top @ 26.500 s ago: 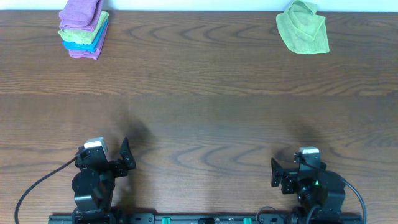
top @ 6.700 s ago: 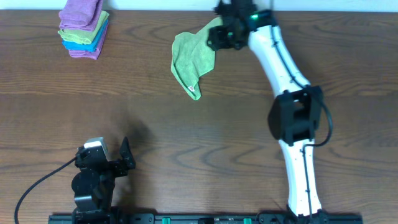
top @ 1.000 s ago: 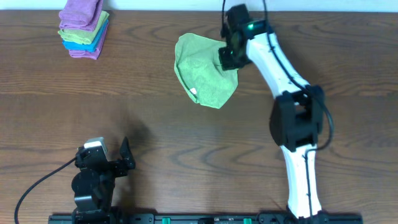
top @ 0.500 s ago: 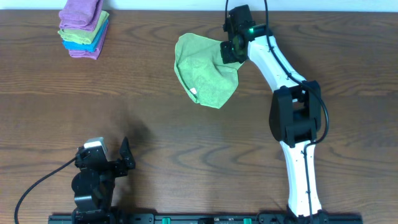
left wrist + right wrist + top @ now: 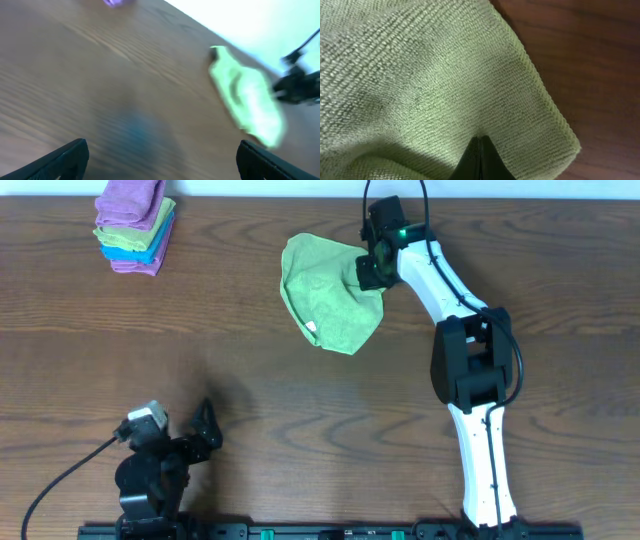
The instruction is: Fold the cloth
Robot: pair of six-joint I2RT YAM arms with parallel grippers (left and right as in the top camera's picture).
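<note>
The cloth is lime green and lies rumpled and partly doubled over on the far middle of the wooden table, a small white tag at its lower left edge. My right gripper is at the cloth's right edge, shut, its fingertips pinching the fabric. In the right wrist view the cloth fills most of the frame and puckers where the shut gripper bites it. My left gripper is near the front left, far from the cloth, and open. In the blurred left wrist view the left gripper is empty, the cloth far ahead.
A stack of folded purple, green and blue cloths sits at the far left corner; its purple edge shows at the top of the left wrist view. The right arm stretches over the table's right middle. The table's far edge runs just behind the cloth.
The right arm has moved from the front right to the cloth's edge, and the cloth has moved from the far right to the far middle of the table. The left wrist has tilted and begun to move, blurring its view.
</note>
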